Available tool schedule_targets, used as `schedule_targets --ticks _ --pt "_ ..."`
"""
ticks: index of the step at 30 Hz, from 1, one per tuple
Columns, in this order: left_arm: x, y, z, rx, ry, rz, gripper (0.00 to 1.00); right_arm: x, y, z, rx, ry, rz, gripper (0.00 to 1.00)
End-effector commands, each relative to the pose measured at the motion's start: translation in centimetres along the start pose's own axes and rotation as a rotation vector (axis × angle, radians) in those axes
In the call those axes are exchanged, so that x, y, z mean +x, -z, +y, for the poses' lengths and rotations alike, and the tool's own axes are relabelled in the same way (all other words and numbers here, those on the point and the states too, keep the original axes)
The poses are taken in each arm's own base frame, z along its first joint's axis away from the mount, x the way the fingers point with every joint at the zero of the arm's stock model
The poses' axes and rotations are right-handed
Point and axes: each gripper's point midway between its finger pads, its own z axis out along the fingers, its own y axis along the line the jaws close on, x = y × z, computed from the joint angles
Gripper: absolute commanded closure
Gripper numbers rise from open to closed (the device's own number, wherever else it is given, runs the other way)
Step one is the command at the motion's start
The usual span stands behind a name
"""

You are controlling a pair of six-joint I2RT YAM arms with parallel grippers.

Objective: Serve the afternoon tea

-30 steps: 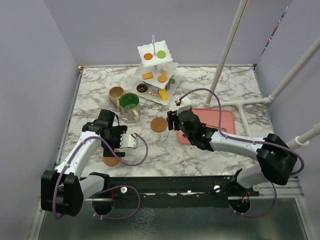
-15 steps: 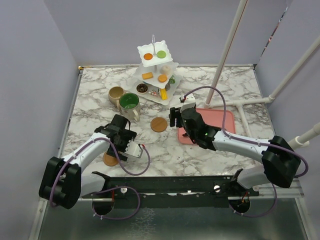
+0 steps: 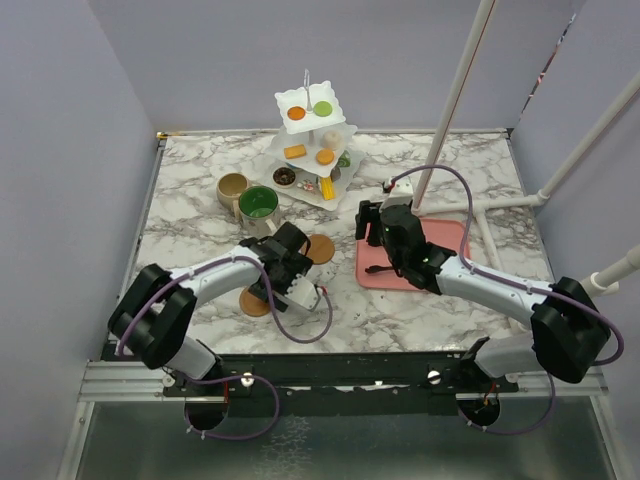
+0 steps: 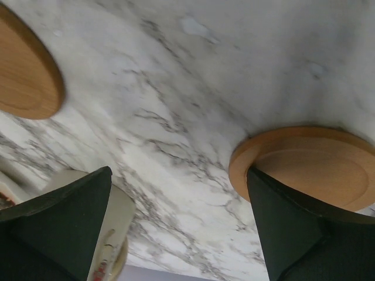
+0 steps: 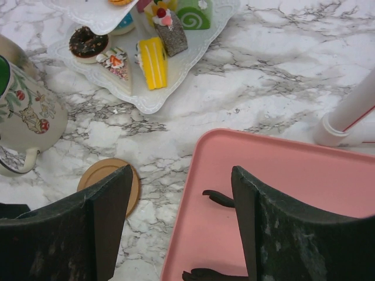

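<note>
The white three-tier stand with toy pastries is at the back. Left of it stand the beige mug and the green-inside mug, both straight on the marble. One wooden coaster lies mid-table and another nearer the front. My left gripper is down at the table, open and empty between them, one fingertip sliding a coaster, the green-inside mug beyond. My right gripper is open and empty above the left edge of the pink tray.
Black tongs lie on the pink tray under my right fingers. White poles rise at the back right, one base just beyond the tray. Walls close in the table on three sides.
My left arm swung right, from the near-left coaster to between the two coasters. The right gripper pulled back and right over the tray, its jaws widening slightly.
</note>
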Motion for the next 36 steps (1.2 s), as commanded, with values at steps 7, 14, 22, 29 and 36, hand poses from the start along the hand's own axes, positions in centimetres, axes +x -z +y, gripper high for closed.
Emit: schedule_targets --ticks 7,14,22,29,36 --pt "-5.3 -1.4 11.5 -0.168 0.073 -0.083 0.01 0.2 0.8 -2.9 0.050 -0.020 0.004 0.27" --pt "-7.0 -0.4 12.2 -0.148 0.060 -0.099 0.01 -0.3 1.0 -3.5 0.059 -0.022 -0.008 0.27" --pt "-6.5 2.4 10.0 -0.142 0.116 -0.116 0.01 0.1 0.3 -1.7 -0.023 -0.023 0.021 0.27" --pt "-4.6 9.8 13.6 -0.229 0.537 -0.305 0.01 2.9 -1.9 2.6 -0.201 -0.001 0.129 0.38" --pt "0.0 13.1 14.1 -0.224 0.779 -0.359 0.01 6.9 -6.6 7.2 -0.281 0.039 0.250 0.43"
